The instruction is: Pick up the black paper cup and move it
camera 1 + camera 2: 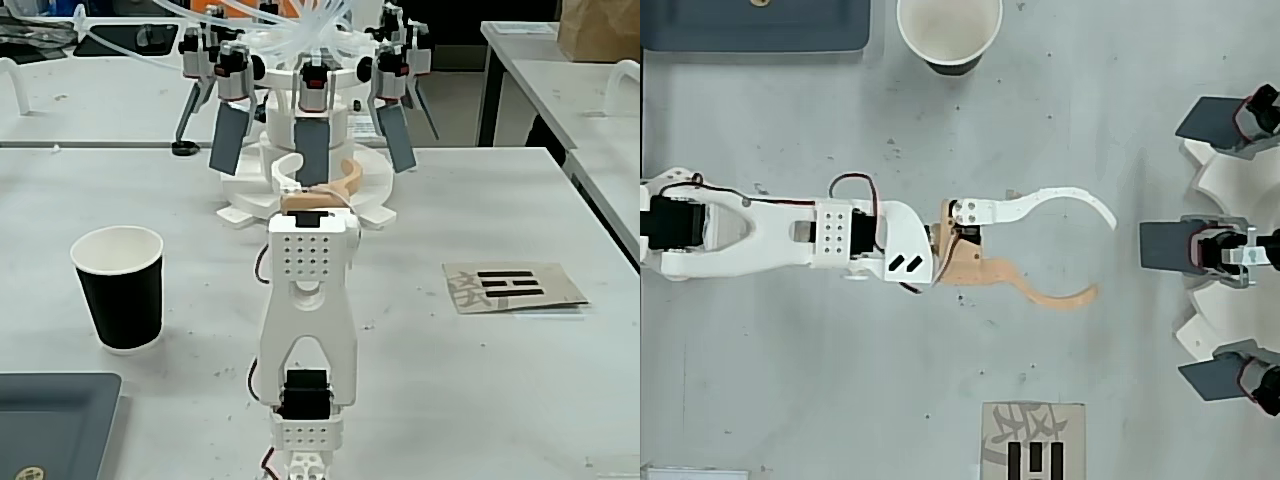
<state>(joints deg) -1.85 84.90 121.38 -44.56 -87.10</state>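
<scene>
Pincer point(1102, 255) part open and empty at centre-right of the overhead view, pointing toward the right edge. Black paper cup point(949, 35) well apart at top centre there, sideways off the arm's line, upright on the surface point(1120, 400), mouth up, apparently empty. Needs swinging toward the top edge.

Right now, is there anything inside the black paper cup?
The black paper cup looks empty: the overhead view shows only its white inner wall and a bare, slightly stained bottom. In the fixed view the rim hides the bottom. The gripper is open, away from it.
</scene>
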